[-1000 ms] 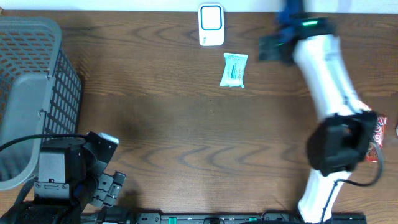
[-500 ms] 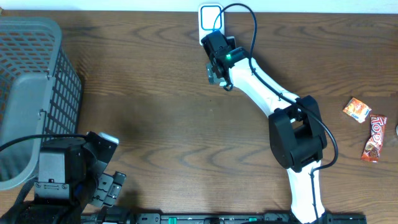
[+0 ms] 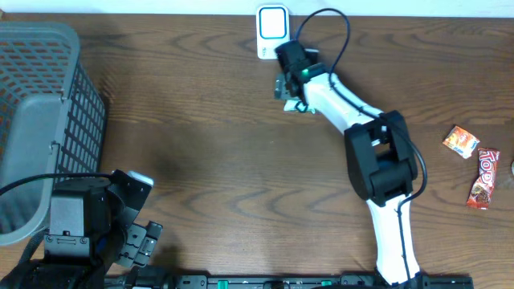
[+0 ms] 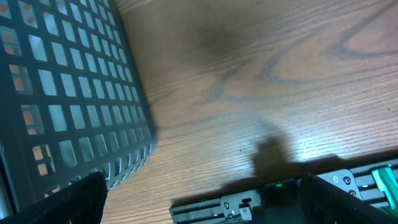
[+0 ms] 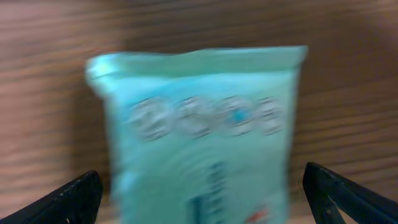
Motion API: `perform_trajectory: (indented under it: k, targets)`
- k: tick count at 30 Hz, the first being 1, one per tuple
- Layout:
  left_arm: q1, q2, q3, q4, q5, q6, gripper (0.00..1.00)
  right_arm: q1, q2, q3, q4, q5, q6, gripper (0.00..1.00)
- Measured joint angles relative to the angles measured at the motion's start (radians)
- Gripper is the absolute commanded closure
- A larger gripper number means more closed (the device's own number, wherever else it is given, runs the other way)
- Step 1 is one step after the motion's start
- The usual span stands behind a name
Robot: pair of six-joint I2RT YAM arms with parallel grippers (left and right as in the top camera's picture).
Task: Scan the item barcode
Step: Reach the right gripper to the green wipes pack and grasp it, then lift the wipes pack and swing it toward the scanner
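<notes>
Since the right claw [image 3: 289, 90] hangs right over the packet [image 5: 199, 124] with its jaws spread wide and nothing in them, I'd call this the grab step. The scan itself isn't started yet.

The teal packet lies flat on the table [image 3: 201, 160], directly under the claw. In the wrist view it sits between the two fingertips [image 5: 62, 199], one on each side. That view is pretty smeared, so I can't read the print, and I can't tell if the fingers touch the wrapper.

The scanner [image 3: 273, 32] sits just past the claw, a touch to its left. Two snacks [image 3: 474, 164] lie well off to its right, and the basket [image 3: 40, 120] is way over on its left.

The left claw [image 4: 208, 198] is wide open too and holding nothing. It's parked high by the basket, well apart from all this.

Next move, as I see it: drop straight down, pinch the packet across its narrow sides, then lift. After that it's a short carry forward to the scanner. The catch is that I don't see a barcode on the upper face. It may be underneath, so the wrist probably has to roll the packet over before the scanner can read anything.
</notes>
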Motion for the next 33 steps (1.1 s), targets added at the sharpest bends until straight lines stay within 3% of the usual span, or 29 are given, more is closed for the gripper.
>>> perform_trajectory:
  k: [2, 6, 11, 17, 24, 26, 33]
  targets:
    - [0.000, 0.000, 0.000, 0.000, 0.000, 0.000, 0.02, -0.024, 0.000, 0.000, -0.002, -0.009, 0.007, 0.03]
    - [0.000, 0.000, 0.000, 0.000, 0.000, 0.000, 0.02, -0.063, 0.000, 0.000, -0.005, -0.040, 0.016, 0.17]
    - [0.000, 0.000, 0.000, 0.000, 0.000, 0.000, 0.02, -0.071, 0.000, 0.001, -0.014, -0.093, 0.002, 0.53]
    - [0.000, 0.000, 0.000, 0.000, 0.000, 0.000, 0.02, -0.068, -0.004, 0.017, -0.074, -0.155, -0.011, 0.69]
    - [0.000, 0.000, 0.000, 0.000, 0.000, 0.000, 0.02, -0.068, -0.042, 0.019, -0.218, -0.410, -0.024, 0.69]
    - [0.000, 0.000, 0.000, 0.000, 0.000, 0.000, 0.02, -0.071, -0.063, 0.014, -0.290, -0.532, -0.056, 0.59]
    - [0.000, 0.000, 0.000, -0.001, 0.000, 0.000, 0.02, -0.094, -0.159, 0.007, -0.605, -0.995, -0.298, 0.55]
